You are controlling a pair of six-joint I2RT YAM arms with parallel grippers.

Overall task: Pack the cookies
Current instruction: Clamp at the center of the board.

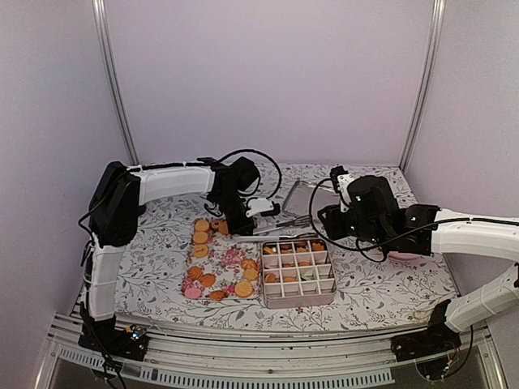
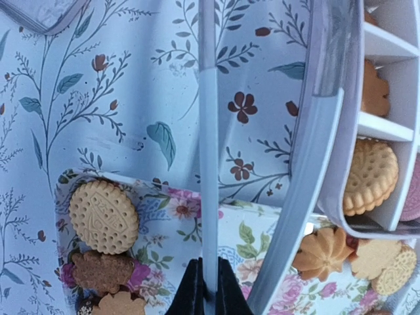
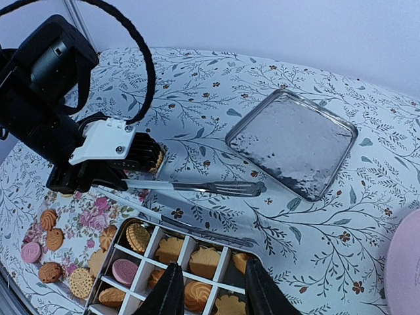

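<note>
Left jaws: closed on one arm of the tongs (image 3: 197,188), at the tin's far left corner. The tong tips carry no cookie.
Right jaws: partly open and empty, hovering above the tin (image 1: 308,288).
Packed: cookies (image 3: 138,237) fill the far row of compartments and most of the second. One or two sit at the left of the third.
Unpacked: many cookies (image 1: 200,237) lie loose on the floral sheet (image 1: 223,261), just left of the tin.
Empty: the near row and most of the third are bare.
Lid: the lid (image 3: 292,141) is off, lying on the desk (image 1: 381,288) beyond the tin.
Progress: you stand at roughly half, by my judgement.
Outstanding: you have the loose cookies to move, the near compartments to fill, and probably the lid to fit.
</note>
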